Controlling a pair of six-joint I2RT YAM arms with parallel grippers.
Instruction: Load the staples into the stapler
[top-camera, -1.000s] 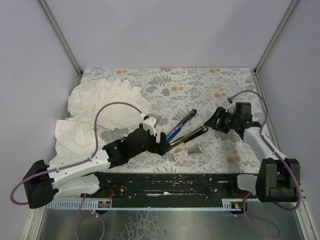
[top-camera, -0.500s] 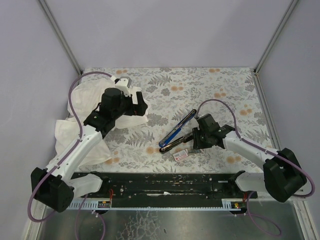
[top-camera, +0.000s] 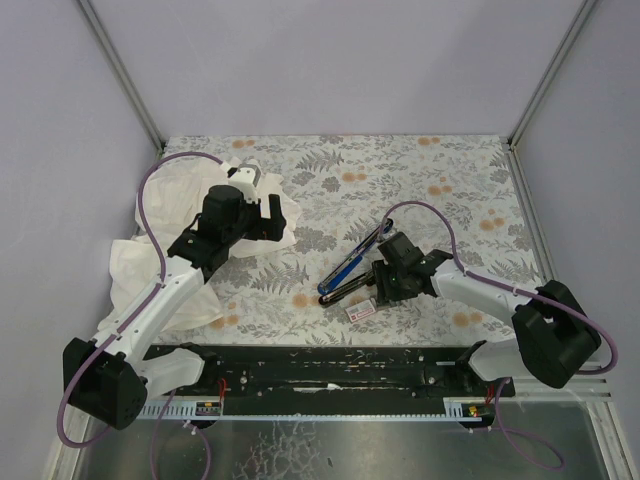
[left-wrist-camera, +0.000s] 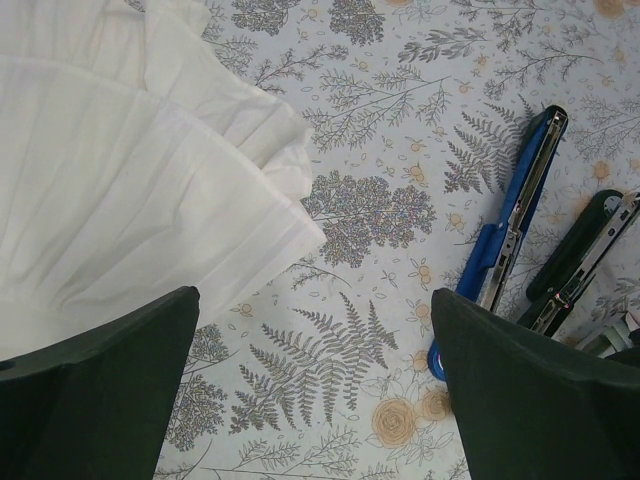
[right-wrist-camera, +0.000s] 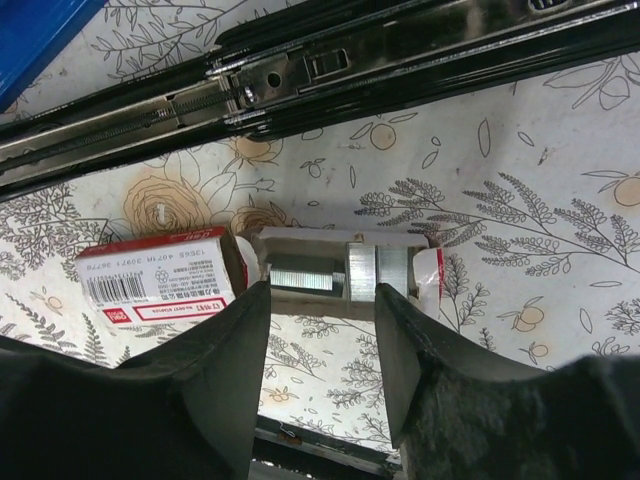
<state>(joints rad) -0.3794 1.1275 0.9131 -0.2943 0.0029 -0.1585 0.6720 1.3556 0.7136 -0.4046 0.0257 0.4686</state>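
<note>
Straddles the short silvery-grey strip of staples (right-wrist-camera: 310, 272) with the right gripper (right-wrist-camera: 320, 300) spread, just beside the opened blue and black hinged stapler (right-wrist-camera: 300, 75). Shows the tiny white red-labelled box (right-wrist-camera: 160, 283) just beside the stapler too. Holds the left gripper (left-wrist-camera: 315, 400) spread, well left of the stapler, near the rumpled white cloth (left-wrist-camera: 120, 180).

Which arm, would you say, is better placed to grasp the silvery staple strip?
Right: its open jaws hover over the silvery staple strip; the left arm is off by the white cloth.
</note>
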